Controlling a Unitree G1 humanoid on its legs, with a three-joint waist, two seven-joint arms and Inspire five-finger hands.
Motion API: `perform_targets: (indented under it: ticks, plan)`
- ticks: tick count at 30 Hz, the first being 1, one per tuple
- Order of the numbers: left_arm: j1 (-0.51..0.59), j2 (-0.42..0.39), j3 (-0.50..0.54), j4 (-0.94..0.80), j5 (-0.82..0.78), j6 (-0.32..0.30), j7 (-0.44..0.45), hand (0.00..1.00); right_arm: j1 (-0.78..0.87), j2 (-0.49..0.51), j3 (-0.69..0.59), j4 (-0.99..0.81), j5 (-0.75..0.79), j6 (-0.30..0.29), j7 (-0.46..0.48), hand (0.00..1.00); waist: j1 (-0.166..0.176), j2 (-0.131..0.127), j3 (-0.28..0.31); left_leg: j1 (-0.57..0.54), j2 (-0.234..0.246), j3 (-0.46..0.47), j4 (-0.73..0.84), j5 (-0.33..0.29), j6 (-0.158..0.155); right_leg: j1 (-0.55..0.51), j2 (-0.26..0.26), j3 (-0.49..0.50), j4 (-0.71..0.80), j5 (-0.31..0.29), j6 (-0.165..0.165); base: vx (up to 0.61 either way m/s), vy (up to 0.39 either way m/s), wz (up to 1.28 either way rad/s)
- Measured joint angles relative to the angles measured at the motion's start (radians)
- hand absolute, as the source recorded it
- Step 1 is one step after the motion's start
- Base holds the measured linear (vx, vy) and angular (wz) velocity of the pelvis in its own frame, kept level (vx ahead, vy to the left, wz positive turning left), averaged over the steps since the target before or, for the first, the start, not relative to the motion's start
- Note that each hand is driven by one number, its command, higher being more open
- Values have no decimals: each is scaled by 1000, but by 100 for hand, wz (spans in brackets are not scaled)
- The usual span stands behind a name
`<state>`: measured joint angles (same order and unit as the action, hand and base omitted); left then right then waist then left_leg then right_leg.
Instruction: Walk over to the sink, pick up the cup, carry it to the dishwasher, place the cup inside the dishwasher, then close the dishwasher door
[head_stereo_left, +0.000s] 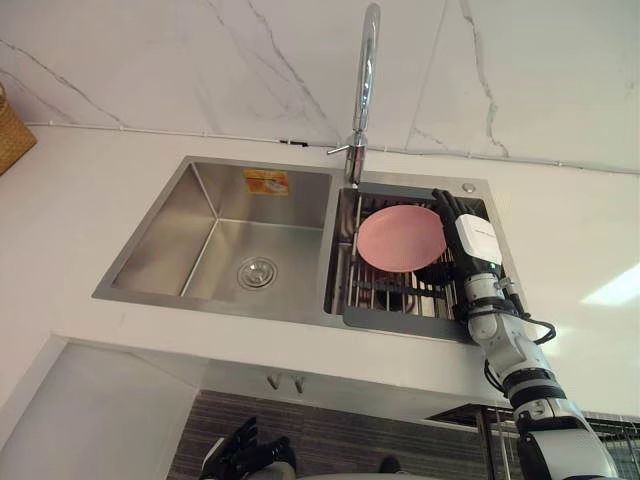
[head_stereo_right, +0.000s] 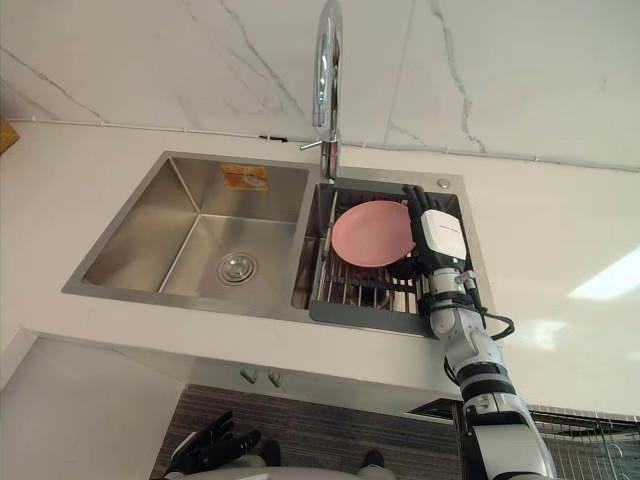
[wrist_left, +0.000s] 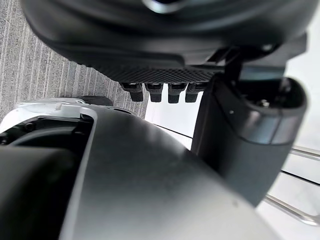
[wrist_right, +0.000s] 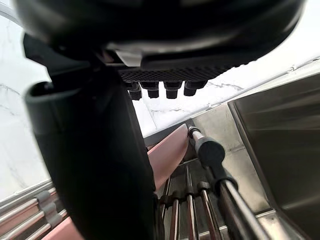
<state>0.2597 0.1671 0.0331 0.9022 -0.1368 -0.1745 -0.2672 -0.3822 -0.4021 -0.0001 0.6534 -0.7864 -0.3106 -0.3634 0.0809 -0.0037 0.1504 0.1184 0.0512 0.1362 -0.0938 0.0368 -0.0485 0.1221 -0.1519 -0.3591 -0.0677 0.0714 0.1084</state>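
Right hand (head_stereo_left: 472, 243) lies flat over the right side of the dish rack (head_stereo_left: 400, 322). Its fingers (head_stereo_left: 445, 205) are straight and point toward the back wall, just beside the right edge of the pink plate (head_stereo_left: 400, 238), and they grip nothing. I count one plate, one rack, one tap (head_stereo_left: 365, 80) and one sink (head_stereo_left: 150, 250), whose left basin has a round drain (head_stereo_left: 257, 272). A dark shape (head_stereo_left: 433, 270) under the plate's right edge, beside the hand, may be the cup, but I cannot tell. The left hand (head_stereo_left: 245, 450) hangs low under the counter (head_stereo_left: 90, 200), loosely spread and empty.

From the right eye the layout is the same.

At the left wrist, the fingers run straight in a row with the thumb (wrist_left: 250, 140) apart from them and nothing between.

At the right wrist, the fingers are straight and the thumb (wrist_right: 90, 165) is clear of them. Past them the plate leans on the rack's bars.
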Motion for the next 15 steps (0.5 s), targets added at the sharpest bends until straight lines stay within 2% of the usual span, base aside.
perform_targets:
  ticks: [10, 11, 15]
  plan:
    - [-4, 1, -4, -2, 0, 3, -2, 100, -14, -1, 49, 0, -1, -13, 4, 100, 15, -1, 1, -10, -2, -16, 0, 6, 1, 0, -2, -14, 0, 0, 0, -14, -2, 5]
    - [-5, 1, -4, -3, 0, 3, -3, 100, -16, 2, 49, 0, -2, -14, -1, 0, 16, -1, 2, -11, -3, -18, 0, 7, 2, 0, -3, -17, 0, 0, 0, -6, 4, 5]
    - [-5, 1, -4, -4, 0, 4, -5, 100, -16, 5, 49, 0, -2, -15, -9, 0, 16, -1, 3, -12, -4, -18, 0, 8, 3, 0, -5, -18, 1, 0, 0, -1, 1, 1]
